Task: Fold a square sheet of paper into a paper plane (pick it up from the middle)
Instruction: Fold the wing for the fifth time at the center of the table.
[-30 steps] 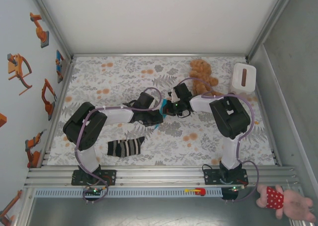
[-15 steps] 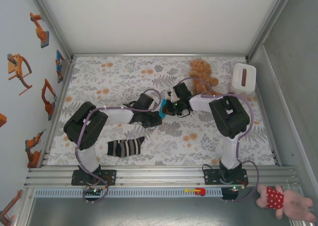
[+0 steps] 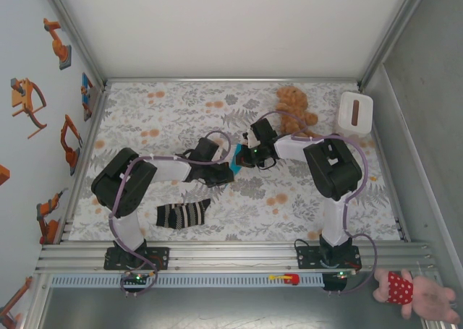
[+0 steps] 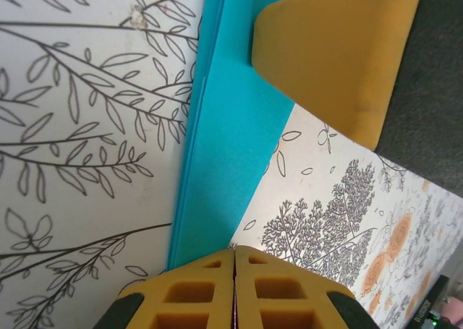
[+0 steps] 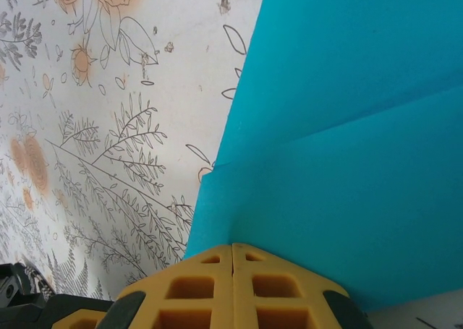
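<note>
Where the right wrist camera looks down, the right pincer (image 5: 231, 271) sits at the bottom centre of the frame, its yellow fingers pressed together with no gap. The turquoise paper (image 5: 347, 163) fills the right side of that frame in folded layers, with a crease crossing it. Its lower edge meets the tips, though whether they pinch it cannot be told.

Seen from the left wrist, the left pincer (image 4: 235, 271) is also closed at the bottom centre. The paper runs as a narrow folded strip from the top of the frame down to those tips and touches them; a pinch cannot be confirmed here either. One finger (image 4: 333, 47) of the right pincer overlaps the strip at the upper right.

From above, both pincers meet near the middle of the floral surface (image 3: 166, 112), and the paper shows as a small blue patch between them. A striped sock (image 3: 183, 215) lies at the lower left, and a brown teddy bear (image 3: 293, 105) at the upper right.
</note>
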### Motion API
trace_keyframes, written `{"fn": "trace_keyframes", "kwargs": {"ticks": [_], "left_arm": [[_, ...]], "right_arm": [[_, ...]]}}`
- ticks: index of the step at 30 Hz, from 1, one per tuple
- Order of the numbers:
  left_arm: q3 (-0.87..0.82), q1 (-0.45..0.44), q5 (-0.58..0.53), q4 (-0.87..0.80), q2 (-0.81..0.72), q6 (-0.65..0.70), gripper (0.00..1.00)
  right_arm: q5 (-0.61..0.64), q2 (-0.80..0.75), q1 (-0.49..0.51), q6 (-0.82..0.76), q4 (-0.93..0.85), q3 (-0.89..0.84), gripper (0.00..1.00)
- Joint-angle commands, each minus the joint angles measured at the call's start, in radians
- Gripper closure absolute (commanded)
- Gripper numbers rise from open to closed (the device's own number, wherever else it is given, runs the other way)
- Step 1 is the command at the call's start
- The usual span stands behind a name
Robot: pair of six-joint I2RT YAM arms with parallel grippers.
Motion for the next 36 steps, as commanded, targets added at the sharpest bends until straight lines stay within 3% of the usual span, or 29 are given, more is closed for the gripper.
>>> {"fn": "trace_keyframes", "kwargs": {"ticks": [1, 10, 16, 20, 29, 36], "left_arm": [[-0.101, 0.002, 0.045, -0.044, 0.004, -0.024, 0.92], [-0.241, 0.009, 0.1, 0.032, -0.101, -0.062, 0.92], [-0.187, 0.013, 0.06, -0.087, -0.229, 0.01, 0.92], [-0.123, 0.015, 0.03, -0.07, -0.258, 0.031, 0.91], [0.079, 0.018, -0.004, -0.054, -0.028, 0.022, 0.93], [0.083, 0.023, -0.011, -0.053, 0.048, 0.01, 0.94]], "right_arm": [[0.138, 0.083, 0.002, -0.029, -0.153, -0.034, 1.0], [0.121, 0.083, 0.002, -0.029, -0.143, -0.035, 1.0], [0.124, 0.081, 0.001, -0.026, -0.144, -0.037, 1.0], [0.12, 0.085, 0.001, -0.022, -0.138, -0.036, 1.0], [0.115, 0.086, 0.001, -0.014, -0.124, -0.039, 1.0], [0.102, 0.087, 0.002, -0.003, -0.105, -0.043, 1.0]]}}
